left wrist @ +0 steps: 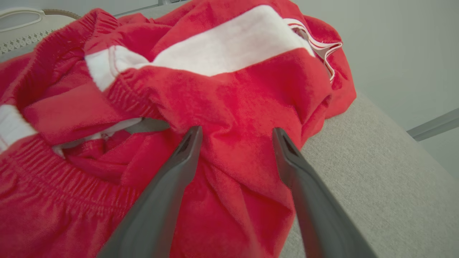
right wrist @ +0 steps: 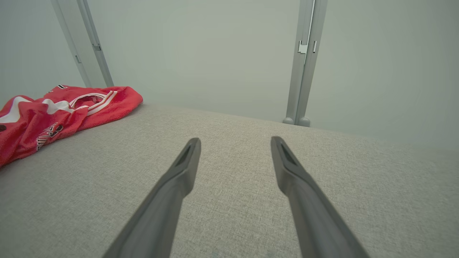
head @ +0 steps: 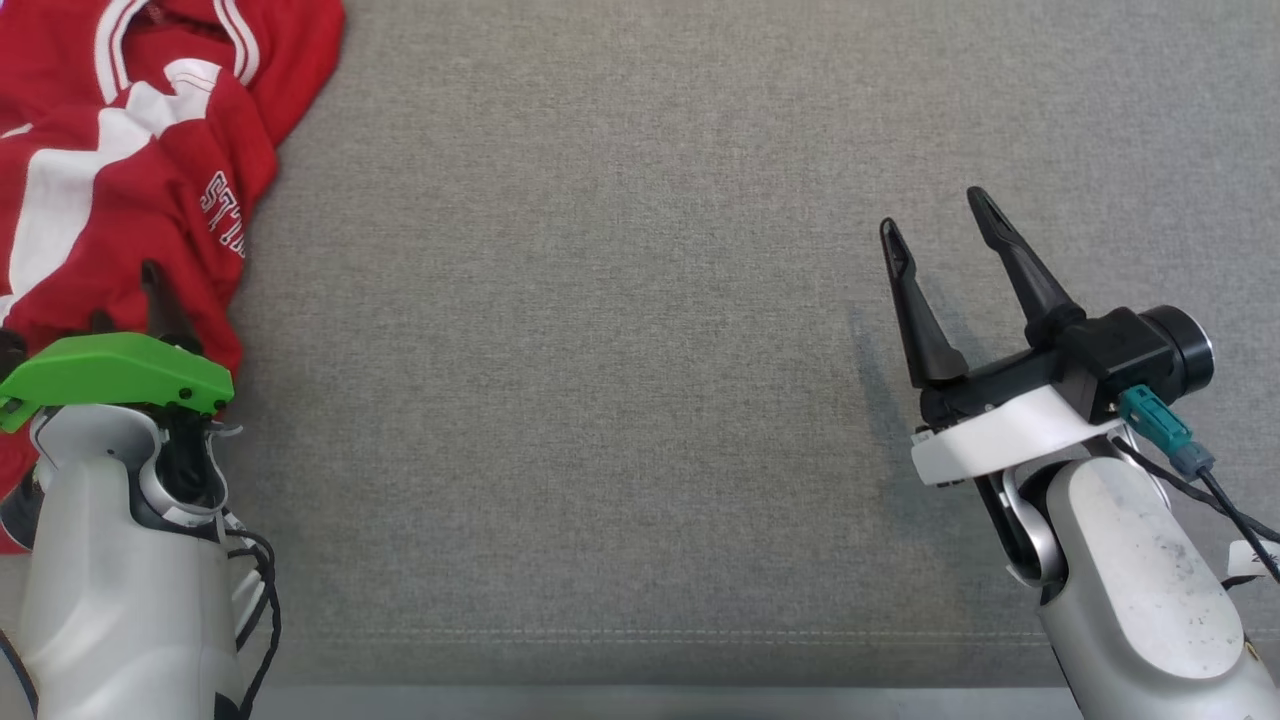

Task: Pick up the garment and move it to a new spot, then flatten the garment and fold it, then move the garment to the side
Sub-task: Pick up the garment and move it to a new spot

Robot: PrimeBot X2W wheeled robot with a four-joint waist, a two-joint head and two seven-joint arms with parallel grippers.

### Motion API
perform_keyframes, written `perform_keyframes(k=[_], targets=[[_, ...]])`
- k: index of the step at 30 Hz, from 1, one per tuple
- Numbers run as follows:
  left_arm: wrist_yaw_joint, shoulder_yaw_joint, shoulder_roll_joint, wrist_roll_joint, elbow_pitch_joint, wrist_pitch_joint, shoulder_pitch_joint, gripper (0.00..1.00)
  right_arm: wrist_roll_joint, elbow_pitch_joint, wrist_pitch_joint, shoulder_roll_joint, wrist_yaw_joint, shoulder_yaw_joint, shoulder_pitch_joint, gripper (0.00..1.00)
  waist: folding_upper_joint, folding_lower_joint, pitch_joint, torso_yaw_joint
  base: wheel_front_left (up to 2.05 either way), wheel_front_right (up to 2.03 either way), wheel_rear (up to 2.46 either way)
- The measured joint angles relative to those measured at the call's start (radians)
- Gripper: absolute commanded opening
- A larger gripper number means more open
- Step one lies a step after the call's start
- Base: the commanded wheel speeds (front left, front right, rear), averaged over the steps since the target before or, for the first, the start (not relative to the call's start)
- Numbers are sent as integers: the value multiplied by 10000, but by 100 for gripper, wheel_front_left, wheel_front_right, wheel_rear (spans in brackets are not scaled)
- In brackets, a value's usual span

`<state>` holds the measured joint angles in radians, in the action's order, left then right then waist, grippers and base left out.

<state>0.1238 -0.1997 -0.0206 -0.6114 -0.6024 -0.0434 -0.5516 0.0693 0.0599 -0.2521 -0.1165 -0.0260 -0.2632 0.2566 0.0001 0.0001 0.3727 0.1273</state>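
while left end effector (left wrist: 236,130) gapes empty over the garment (left wrist: 244,96), right end effector (head: 934,212) open, empty

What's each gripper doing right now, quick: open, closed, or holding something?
Left gripper: open, fingers at the crumpled red jersey, not gripping it.
Right gripper: open, empty, over the grey fabric surface.
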Motion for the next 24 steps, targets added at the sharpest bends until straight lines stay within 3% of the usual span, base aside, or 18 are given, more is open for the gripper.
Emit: perform_keyframes(k=[15, 16, 17, 18, 19, 24], targets=[[0, -1377, -510, 1080, -2414, -242, -1469, 100, 0, -21, -25, -125, -4, 159, 246, 100, 0, 0, 876, -676, 0, 0, 0], [0, -1413, -541, 1185, -2543, -290, -1537, 96, 0, -15, -27, -125, -4, 159, 246, 100, 0, -1, 883, -686, 0, 0, 0], [0, -1461, -571, 1319, -2686, -351, -1592, 67, 0, 0, -25, -123, -4, 157, 246, 100, 0, 0, 880, -690, 0, 0, 0], [0, -1505, -593, 1392, -2819, -430, -1633, 20, 0, 29, -27, -121, -4, 155, 247, 100, 0, 0, 866, -695, 0, 0, 0], [0, -1517, -614, 1457, -2959, -470, -1666, 0, 0, 63, -25, -119, -4, 155, 247, 100, 0, 0, 842, -698, 0, 0, 0], [0, -1390, -683, 1843, -3346, -742, -1711, 0, 2, 136, -27, -94, -77, 157, 247, 100, 0, 0, 675, -695, 0, 0, 0]])
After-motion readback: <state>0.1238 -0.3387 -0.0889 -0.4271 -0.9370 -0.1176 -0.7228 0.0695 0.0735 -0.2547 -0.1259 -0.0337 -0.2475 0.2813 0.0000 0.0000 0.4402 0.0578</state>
